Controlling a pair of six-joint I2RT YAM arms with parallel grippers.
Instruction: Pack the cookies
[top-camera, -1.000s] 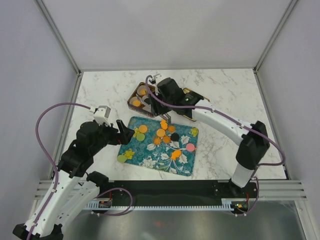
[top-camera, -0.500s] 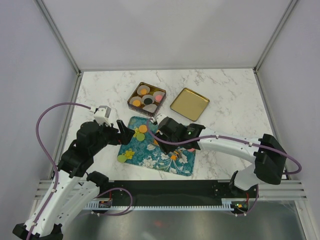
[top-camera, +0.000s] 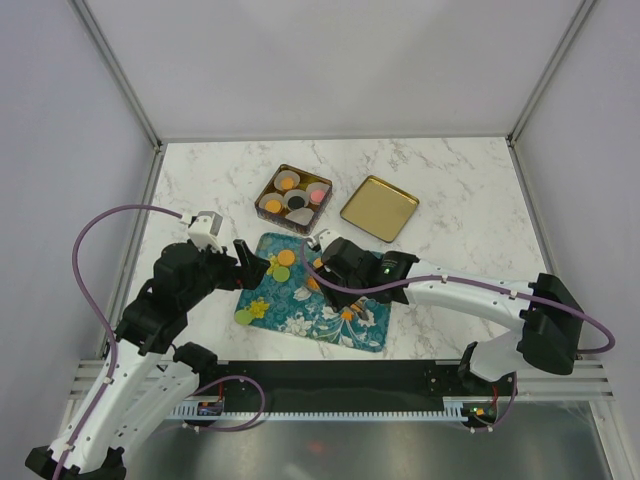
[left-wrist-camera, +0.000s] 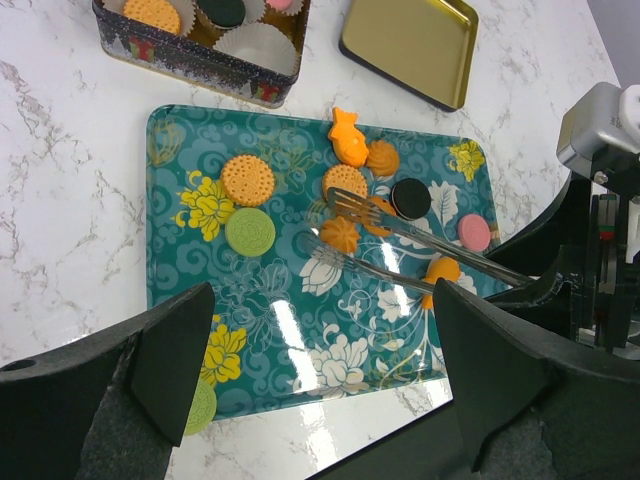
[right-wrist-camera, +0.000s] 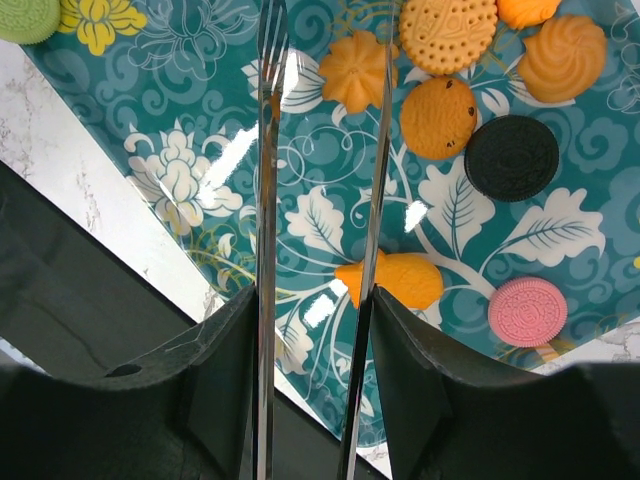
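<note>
Cookies (left-wrist-camera: 247, 179) are spread over a teal flowered tray (left-wrist-camera: 290, 350) on the marble desk (left-wrist-camera: 60, 200). Most are orange, in round, flower and fish shapes, with a black one (left-wrist-camera: 410, 198), a pink one (left-wrist-camera: 474, 232) and two green ones. A few more are seen in paper cups inside the tin (left-wrist-camera: 200, 62) just beyond the tray, near a gold lid (left-wrist-camera: 405, 45). Metal tongs (right-wrist-camera: 265, 200) are gripped by the right hand (right-wrist-camera: 312, 340), their tips parted around an orange flower cookie (right-wrist-camera: 353, 70). The left hand (left-wrist-camera: 320, 340) is spread wide and empty at the tray's left edge.
</note>
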